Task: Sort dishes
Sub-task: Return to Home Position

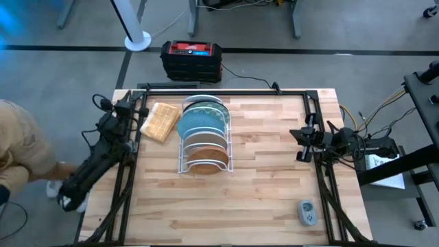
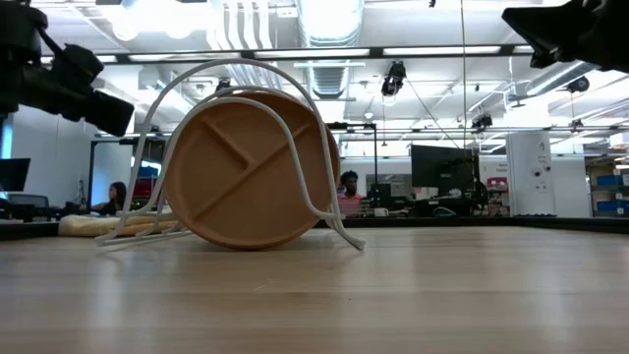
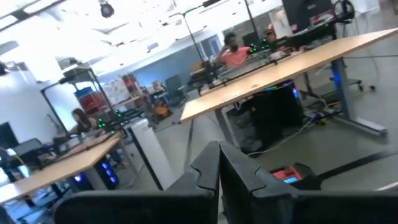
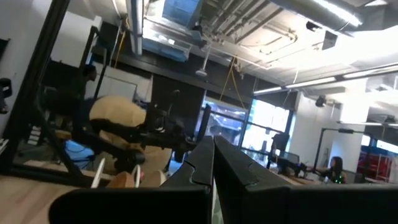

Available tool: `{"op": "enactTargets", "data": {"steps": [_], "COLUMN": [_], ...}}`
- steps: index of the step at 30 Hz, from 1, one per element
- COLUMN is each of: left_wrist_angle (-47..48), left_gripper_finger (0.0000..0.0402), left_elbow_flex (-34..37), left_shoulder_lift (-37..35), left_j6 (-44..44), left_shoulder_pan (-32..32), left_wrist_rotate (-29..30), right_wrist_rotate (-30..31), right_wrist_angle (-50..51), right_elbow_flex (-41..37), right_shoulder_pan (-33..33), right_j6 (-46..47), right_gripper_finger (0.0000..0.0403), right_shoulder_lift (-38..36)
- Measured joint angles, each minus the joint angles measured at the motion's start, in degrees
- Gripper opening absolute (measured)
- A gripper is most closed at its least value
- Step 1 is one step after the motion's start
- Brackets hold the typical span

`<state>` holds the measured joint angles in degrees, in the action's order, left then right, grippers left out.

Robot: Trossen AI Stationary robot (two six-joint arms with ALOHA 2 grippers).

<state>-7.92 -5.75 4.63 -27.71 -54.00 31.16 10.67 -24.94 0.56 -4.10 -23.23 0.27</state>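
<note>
Upright on edge in the white wire rack [image 1: 182,159]: brown divided plate [image 1: 206,158] at its near end, teal plate [image 1: 199,123] behind, pale plate [image 1: 203,102] at the far end. Just left of the rack, tan block [image 1: 159,121]. Beyond that, left gripper [image 1: 127,106], fingers pressed together, empty. Well right of the rack, right gripper [image 1: 302,140], likewise closed, empty.

Table [image 1: 274,192]: one. Wire rack [image 1: 182,161]: one, holding plates [image 1: 203,122], at least four, packed too close for a surer count. Tan waffle-textured block [image 1: 159,122]: one; grey plug [image 1: 307,213]: one; robot arms: two, left arm [image 1: 103,147] and right arm [image 1: 333,140]; red-and-black box [image 1: 191,60] on the floor: one.
</note>
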Motion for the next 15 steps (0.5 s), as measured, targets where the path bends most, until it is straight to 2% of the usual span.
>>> {"op": "enactTargets", "data": {"steps": [6, 9, 15], "left_wrist_angle": [-1.3, -1.8, -1.7], "left_gripper_finger": [0.0000, 0.0000, 0.0000], "left_elbow_flex": [0.8, 0.8, 0.8], "left_shoulder_lift": [1.9, 3.3, 5.5], "left_j6": [1.8, 3.7, 7.3], "left_shoulder_pan": [-12.3, -15.2, -15.5], "left_wrist_rotate": [-14.5, -22.6, -23.7], "right_wrist_rotate": [0.0, 0.0, 0.0], "right_wrist_angle": [2.6, 4.0, 4.9], "right_elbow_flex": [0.0, 0.0, 0.0], "right_shoulder_pan": [0.0, 0.0, 0.0], "right_j6": [0.0, -0.3, -1.6], "right_gripper_finger": [0.0000, 0.0000, 0.0000], "right_shoulder_lift": [0.3, 0.3, 0.3]}}
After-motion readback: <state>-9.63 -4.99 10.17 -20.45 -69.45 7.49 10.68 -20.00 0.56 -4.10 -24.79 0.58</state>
